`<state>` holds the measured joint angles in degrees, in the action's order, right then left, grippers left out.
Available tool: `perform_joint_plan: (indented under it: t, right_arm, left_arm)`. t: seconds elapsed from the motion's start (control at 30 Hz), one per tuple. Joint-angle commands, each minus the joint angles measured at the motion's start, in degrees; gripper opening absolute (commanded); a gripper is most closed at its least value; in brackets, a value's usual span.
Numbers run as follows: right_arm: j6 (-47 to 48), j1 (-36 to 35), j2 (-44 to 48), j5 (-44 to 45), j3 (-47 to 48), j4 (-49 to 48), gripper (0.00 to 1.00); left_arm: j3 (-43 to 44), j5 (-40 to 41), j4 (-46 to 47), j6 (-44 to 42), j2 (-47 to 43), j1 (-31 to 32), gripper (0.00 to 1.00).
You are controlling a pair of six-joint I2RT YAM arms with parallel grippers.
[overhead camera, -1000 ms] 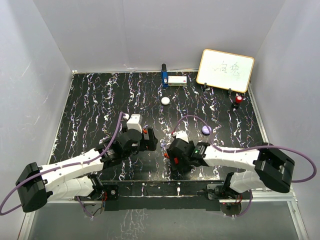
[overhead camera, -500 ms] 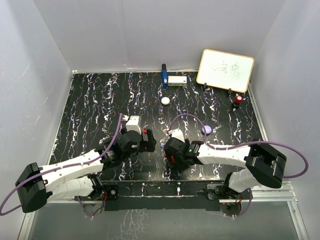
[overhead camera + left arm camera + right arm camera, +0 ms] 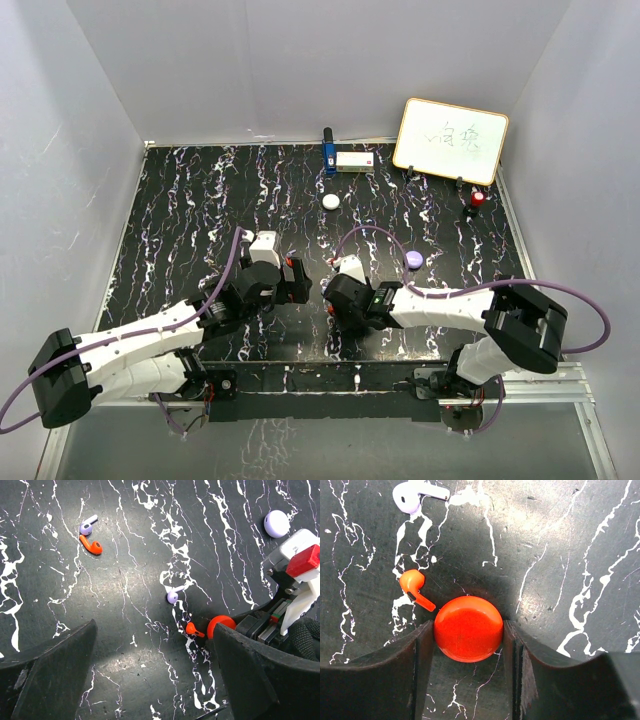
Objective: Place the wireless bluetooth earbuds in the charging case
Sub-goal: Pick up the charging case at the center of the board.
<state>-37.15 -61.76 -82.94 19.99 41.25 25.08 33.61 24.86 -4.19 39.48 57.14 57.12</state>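
In the right wrist view my right gripper (image 3: 468,630) is shut on a round red charging case (image 3: 468,628) that rests on the black marbled table; both fingers touch its sides. A red earbud (image 3: 413,586) lies just left of the case and a white earbud (image 3: 412,494) lies farther out. My left gripper (image 3: 154,630) is open and empty above the table. In its view a white earbud (image 3: 173,596) and a red earbud (image 3: 193,629) lie beside the red case (image 3: 220,625). Another white earbud (image 3: 86,526) and red earbud (image 3: 91,546) lie at the upper left.
A pale purple round pod (image 3: 414,259) lies right of the grippers; it also shows in the left wrist view (image 3: 276,523). A white round pod (image 3: 331,201) lies mid-table. At the back stand a whiteboard (image 3: 450,140), a white box (image 3: 355,160), a blue item (image 3: 328,152) and a red item (image 3: 477,200).
My right gripper has moved left and a little forward, close to the left gripper. The left gripper has shifted slightly.
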Motion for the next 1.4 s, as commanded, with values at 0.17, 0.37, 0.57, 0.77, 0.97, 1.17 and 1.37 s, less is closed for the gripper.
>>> perform_joint_plan:
  t: [0.17, 0.37, 0.57, 0.77, 0.97, 1.17, 1.37]
  right_arm:
    - [0.17, -0.12, 0.64, 2.18, 0.43, 1.27, 0.31]
    - [3.40, -0.12, 9.07, 5.81, 0.97, -2.80, 0.21]
    - [10.31, -0.10, 16.53, 6.42, 0.24, -13.25, 0.16]
    - [13.59, -0.11, 14.58, 4.96, 2.95, -15.15, 0.14]
    - [14.73, -0.05, 14.40, 2.67, 3.13, -18.50, 0.14]
    - [15.95, -0.03, 15.61, 0.67, 2.50, -21.78, 0.13]
    - [17.47, -0.04, 15.93, 0.13, 2.16, -24.36, 0.13]
  left_arm:
    - [-0.84, -0.01, -0.25, 0.20, -1.03, -0.47, 0.99]
    - [-3.01, -11.95, 5.85, 1.37, -1.36, -5.16, 0.98]
    - [-6.85, -25.56, 17.48, 5.08, -1.55, -11.07, 0.94]
    - [-7.15, -30.37, 24.00, 6.85, -0.33, -11.90, 0.94]
    - [-8.64, -34.84, 30.14, 10.11, 2.21, -13.12, 0.92]
    - [-10.86, -37.74, 36.32, 13.40, 4.66, -14.36, 0.90]
    - [-12.48, -40.96, 42.32, 16.01, 6.50, -15.79, 0.86]
